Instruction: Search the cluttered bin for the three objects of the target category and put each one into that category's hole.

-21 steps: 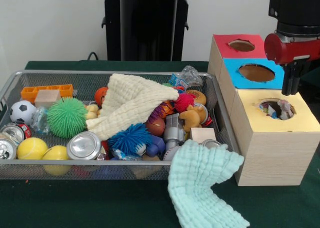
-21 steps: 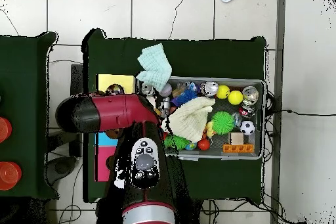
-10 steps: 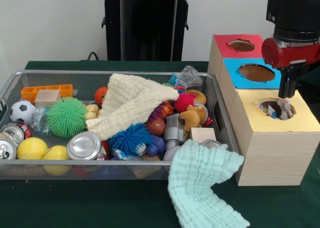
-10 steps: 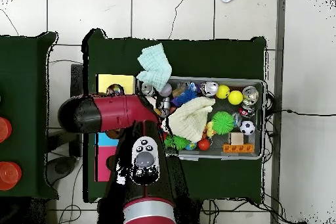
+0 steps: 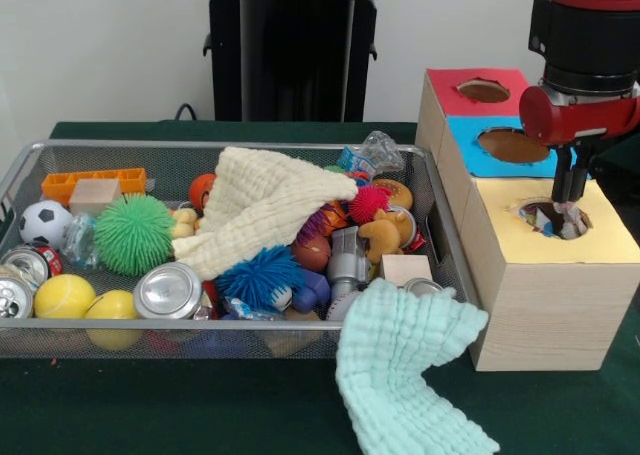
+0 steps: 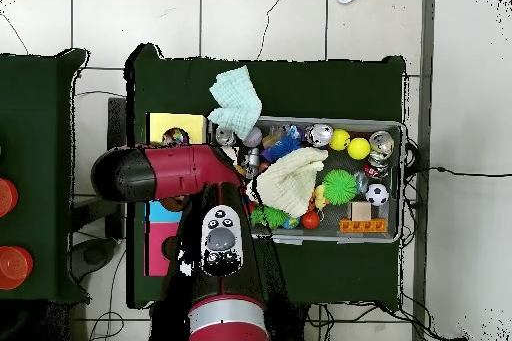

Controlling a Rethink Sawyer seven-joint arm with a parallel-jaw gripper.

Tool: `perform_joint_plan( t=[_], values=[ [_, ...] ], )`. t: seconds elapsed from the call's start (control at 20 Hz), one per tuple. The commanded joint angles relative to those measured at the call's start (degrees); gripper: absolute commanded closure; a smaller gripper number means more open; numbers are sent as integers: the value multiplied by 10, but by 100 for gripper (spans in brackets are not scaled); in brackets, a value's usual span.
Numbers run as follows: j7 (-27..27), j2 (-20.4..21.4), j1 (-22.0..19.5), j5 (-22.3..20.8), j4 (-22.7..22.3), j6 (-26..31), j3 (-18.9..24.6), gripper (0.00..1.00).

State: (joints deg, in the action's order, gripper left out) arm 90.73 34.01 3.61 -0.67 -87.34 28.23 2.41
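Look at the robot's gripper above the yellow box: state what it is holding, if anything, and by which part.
It cannot be told. The gripper hangs over the yellow box's hole, where crumpled items lie, but no grasp shows.

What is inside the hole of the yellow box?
In the yellow box, the hole shows crumpled clear material with colored bits. The gripper hangs above it; deeper contents are hidden.
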Motion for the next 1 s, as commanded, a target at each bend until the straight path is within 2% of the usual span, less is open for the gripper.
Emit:
perform_joint_plan(
  t=[0.05,0.4,0.8,1.0],
  values=[
    [83,-81,-11,-11,-14,-33,18,100],
    [82,-77,-11,-9,-16,-35,24,100],
    [85,-72,-4,-28,-17,-75,10,100],
    [82,-83,-3,-36,-8,-87,4,100]
  ],
)
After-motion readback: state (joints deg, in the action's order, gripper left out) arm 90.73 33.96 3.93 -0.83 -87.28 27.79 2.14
